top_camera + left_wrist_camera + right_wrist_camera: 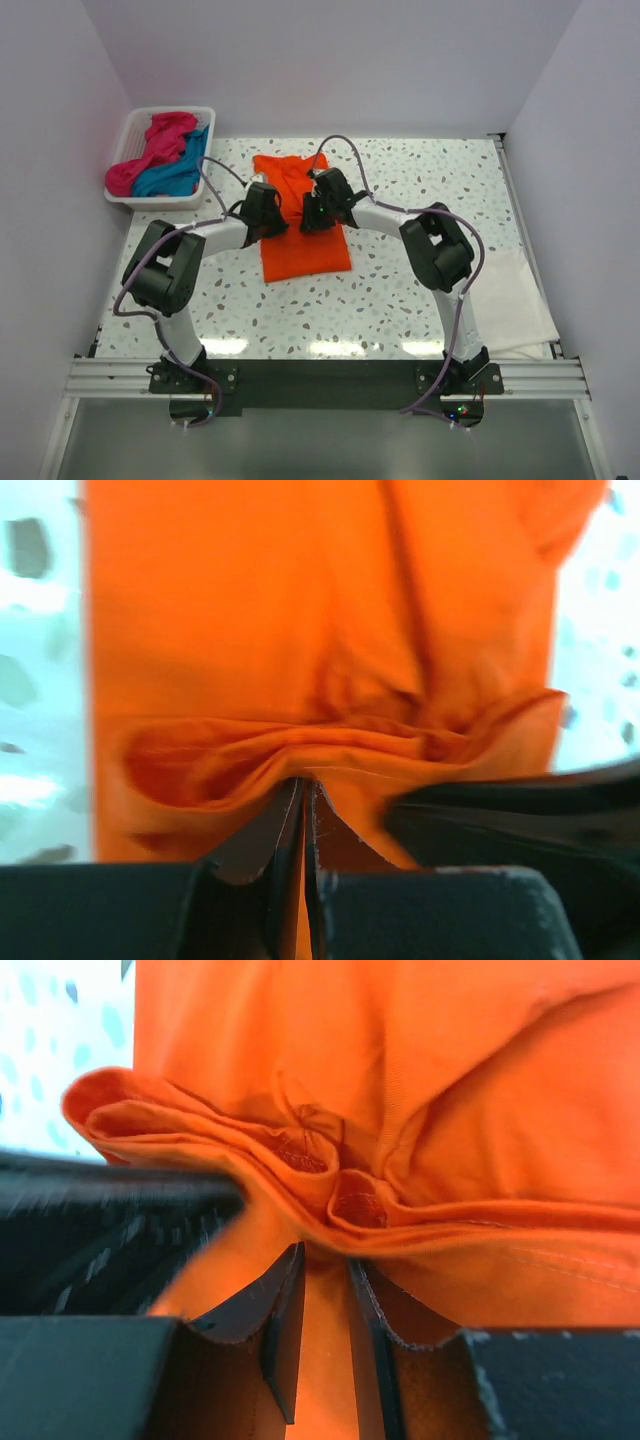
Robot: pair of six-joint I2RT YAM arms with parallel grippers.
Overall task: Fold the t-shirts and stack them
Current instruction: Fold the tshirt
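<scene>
The bright orange t-shirt (303,245) lies folded lengthwise in the middle of the table. My left gripper (268,212) is shut on a bunched fold of the orange shirt (300,660) a little left of its middle. My right gripper (318,212) is shut on a thick gathered fold of the orange shirt (420,1090) beside it. Both pinch the cloth near the shirt's middle, and the far end lies beyond them. The magenta-pink t-shirt (150,150) and the teal-blue t-shirt (175,175) lie crumpled in the white basket (132,128) at the back left.
A white cloth (520,300) lies flat at the table's right front edge. White walls close in the back and both sides. The speckled tabletop (420,190) surrounds the shirt.
</scene>
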